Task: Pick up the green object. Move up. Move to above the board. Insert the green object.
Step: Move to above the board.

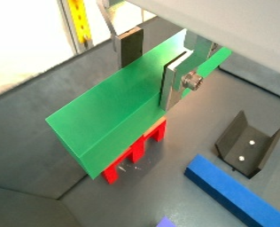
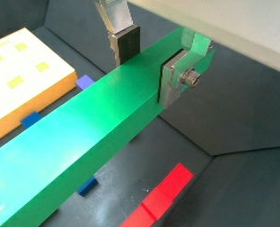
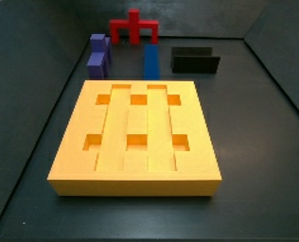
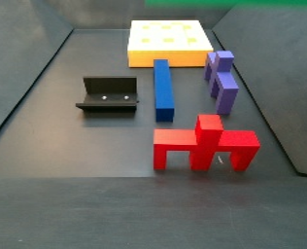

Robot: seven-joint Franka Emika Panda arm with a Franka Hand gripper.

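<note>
The green object, a long bright green block, shows in both wrist views, lying crosswise between the fingers. My gripper is shut on it: a dark pad presses one long side and a silver plate the opposite side. It hangs well above the floor, over the red block in a wrist view. The board is a big yellow-orange slab with square holes, lying off to one side of the held block. Neither side view shows the gripper.
A red cross-topped block, a blue bar and a purple block lie on the dark floor. The fixture stands beside the blue bar.
</note>
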